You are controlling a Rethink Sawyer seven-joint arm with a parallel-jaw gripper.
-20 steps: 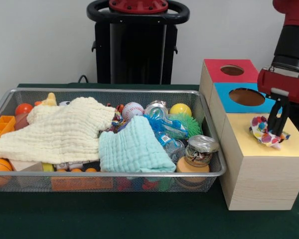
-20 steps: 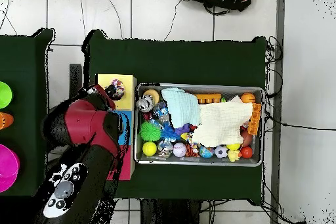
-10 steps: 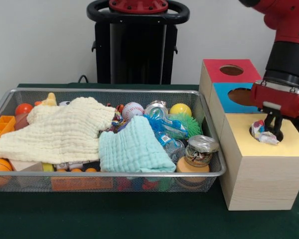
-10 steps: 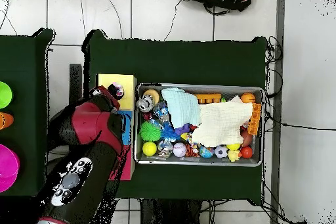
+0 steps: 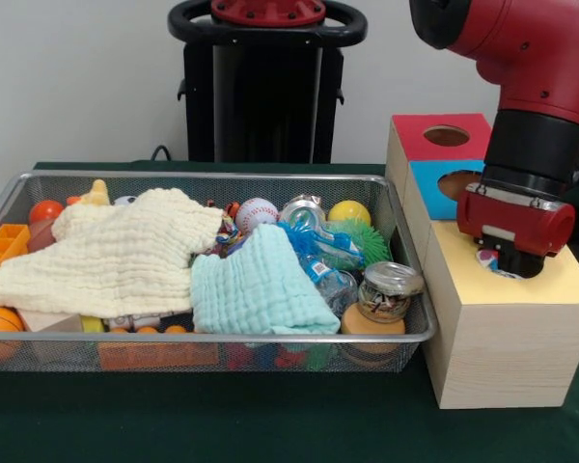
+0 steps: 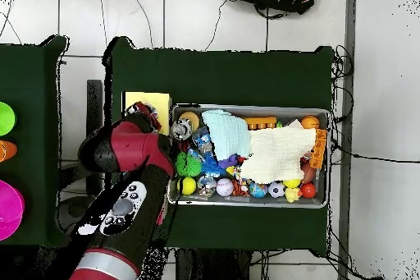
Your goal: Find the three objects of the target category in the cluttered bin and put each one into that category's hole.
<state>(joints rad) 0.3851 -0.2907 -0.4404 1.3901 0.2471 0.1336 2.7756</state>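
The red and black arm's claw (image 5: 510,265) is sunk into the round hole of the yellow-topped wooden box (image 5: 521,333); we cannot tell whether it is spread or pinching. Only a speck of the small multicoloured spotted soft toy (image 5: 486,258) shows at the hole's rim, beside the claw, so we judge it nearly dropped in. We judge this toy light, soft and crushable, not fragile, best taken by pinching across its bulk. Its long axis and heading cannot be read, since most of it is hidden. Beside the yellow-topped box, the silver wire-mesh bin (image 5: 405,333) on the green counter (image 5: 270,424) holds a cream muslin cloth (image 5: 116,253) and a pale teal cloth (image 5: 256,289) that cover other clutter.
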